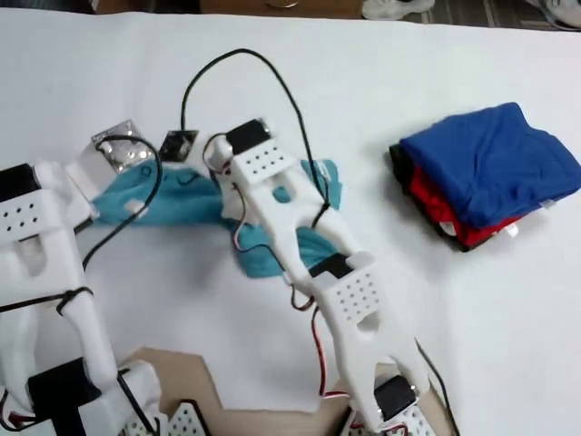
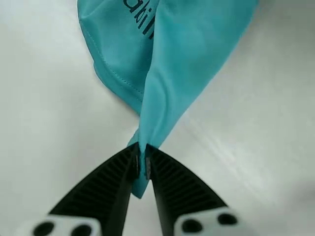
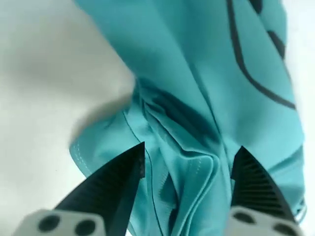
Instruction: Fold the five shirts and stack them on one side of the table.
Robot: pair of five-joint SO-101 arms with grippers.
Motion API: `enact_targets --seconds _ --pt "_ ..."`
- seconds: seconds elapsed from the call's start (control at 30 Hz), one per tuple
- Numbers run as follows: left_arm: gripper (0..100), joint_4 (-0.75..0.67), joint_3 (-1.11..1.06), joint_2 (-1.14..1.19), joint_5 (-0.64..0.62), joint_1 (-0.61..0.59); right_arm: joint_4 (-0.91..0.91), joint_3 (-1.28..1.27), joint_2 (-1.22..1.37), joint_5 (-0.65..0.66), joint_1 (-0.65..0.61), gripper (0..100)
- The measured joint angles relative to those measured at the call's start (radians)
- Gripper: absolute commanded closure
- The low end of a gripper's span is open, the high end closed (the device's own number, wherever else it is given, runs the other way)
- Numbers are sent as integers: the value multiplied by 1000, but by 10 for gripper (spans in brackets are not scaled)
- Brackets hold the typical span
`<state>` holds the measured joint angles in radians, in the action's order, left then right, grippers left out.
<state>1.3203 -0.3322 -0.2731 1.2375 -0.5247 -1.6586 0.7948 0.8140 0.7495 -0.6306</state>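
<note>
The teal shirt (image 1: 182,204) lies crumpled in the middle of the table (image 1: 408,73), not folded, with dark print on it. Well apart from it, folded ones are stacked: a blue shirt (image 1: 495,159) on top, a red shirt (image 1: 434,204) under it, a black shirt (image 1: 398,162) lowest.

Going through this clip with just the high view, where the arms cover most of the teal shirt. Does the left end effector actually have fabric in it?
Observer: Yes. In the left wrist view, the left end effector is shut on a narrow, bunched corner of the teal shirt, which fans out wider away from the pinch.
Operator: And the right one, is it gripping too?
Observer: No. In the right wrist view, the right end effector is open. Its jaws stand on either side of a ridge of gathered folds and have not yet pinched it.
</note>
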Motion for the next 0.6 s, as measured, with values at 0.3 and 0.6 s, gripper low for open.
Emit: enact_targets --seconds 0.3,0.6 --pt "978 0 0 0 0 0 11 0 60 0 20 975" --pt "978 0 0 0 0 0 9 14 60 2 51 976"
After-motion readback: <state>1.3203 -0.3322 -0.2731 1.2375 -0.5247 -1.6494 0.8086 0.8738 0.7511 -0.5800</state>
